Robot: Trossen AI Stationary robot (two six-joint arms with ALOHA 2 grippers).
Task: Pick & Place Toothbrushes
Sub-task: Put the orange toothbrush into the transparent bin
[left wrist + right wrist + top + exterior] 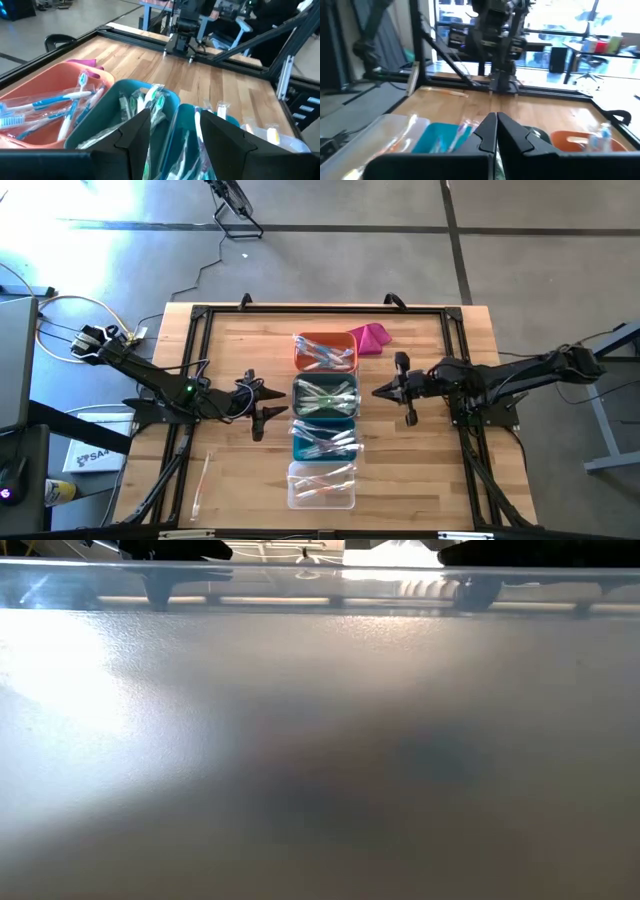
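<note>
Toothbrushes in clear wrappers lie in four bins standing in a row down the table's middle: orange (324,352), grey (325,396), teal (324,438) and clear (321,484). One wrapped toothbrush (201,484) lies loose on the wood near the front left. My left gripper (278,404) hovers open just left of the grey and teal bins, with nothing between its fingers (134,131). My right gripper (380,391) is shut and empty, raised to the right of the grey bin, its fingers (487,131) pointing level toward the bins.
A magenta cloth lump (371,337) lies by the orange bin's far right corner. A black frame (190,360) borders the tabletop. Bare wood lies left and right of the bins. The low view is blocked by a blurred grey surface.
</note>
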